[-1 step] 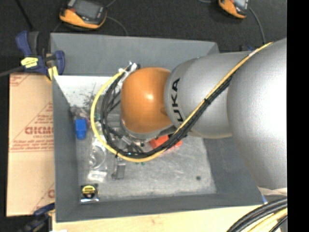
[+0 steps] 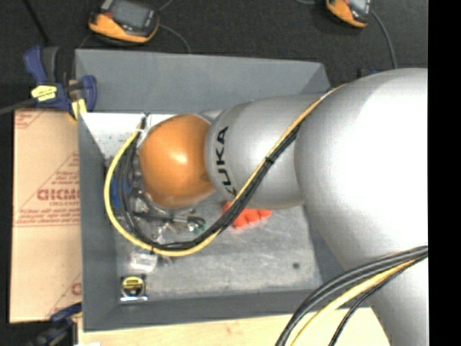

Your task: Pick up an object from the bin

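The grey metal bin (image 2: 94, 215) is viewed from above. The silver arm (image 2: 288, 157) is extended into it from the right, and much of the bin's right half is covered by its bulk. At the wrist a round, glossy orange cover (image 2: 176, 157) is carried over the left-centre of the bin floor. A yellow cable (image 2: 112, 186) is looped from the cover's left side, round beneath its lower edge and back up along the arm.

Under the lower edge of the cover the hand (image 2: 167, 225) is partly seen as a cluster of dark and metallic parts, set low over the floor, left of centre. Whether the hand is released or clenched cannot be told, because it is hidden by the cover and the cable. What lies directly beneath it cannot be told either.

Three things are seen near the hand. An orange-red piece (image 2: 248, 218) lies just to its right, at the arm's lower edge and partly covered by the arm, so its full shape cannot be made out. A small pale thing (image 2: 142, 260) lies just below and left of the hand, close beside the cable loop. A small yellow-and-black thing (image 2: 132, 285) is found in the near-left corner of the bin, just beside the pale one and apart from the hand.
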`<state>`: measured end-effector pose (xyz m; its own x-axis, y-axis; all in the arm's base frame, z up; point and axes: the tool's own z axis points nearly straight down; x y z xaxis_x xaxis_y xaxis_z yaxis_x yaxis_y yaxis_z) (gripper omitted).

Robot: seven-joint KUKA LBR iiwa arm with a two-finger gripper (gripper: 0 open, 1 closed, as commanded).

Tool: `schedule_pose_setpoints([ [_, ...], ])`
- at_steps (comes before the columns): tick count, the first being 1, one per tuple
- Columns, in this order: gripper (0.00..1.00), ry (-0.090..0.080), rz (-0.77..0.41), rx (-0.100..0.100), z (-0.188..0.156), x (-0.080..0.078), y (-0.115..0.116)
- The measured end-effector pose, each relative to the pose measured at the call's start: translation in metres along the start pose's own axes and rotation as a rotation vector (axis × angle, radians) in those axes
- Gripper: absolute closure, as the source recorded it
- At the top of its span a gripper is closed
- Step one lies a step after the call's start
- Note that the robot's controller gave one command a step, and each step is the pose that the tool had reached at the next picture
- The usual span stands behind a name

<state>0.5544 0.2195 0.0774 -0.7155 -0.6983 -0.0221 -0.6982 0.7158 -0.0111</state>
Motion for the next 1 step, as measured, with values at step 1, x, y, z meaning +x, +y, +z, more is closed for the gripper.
schedule_pose_setpoints([
  [1,0.0,0.016,-0.487,-0.014,-0.0247,0.0306,0.0118],
])
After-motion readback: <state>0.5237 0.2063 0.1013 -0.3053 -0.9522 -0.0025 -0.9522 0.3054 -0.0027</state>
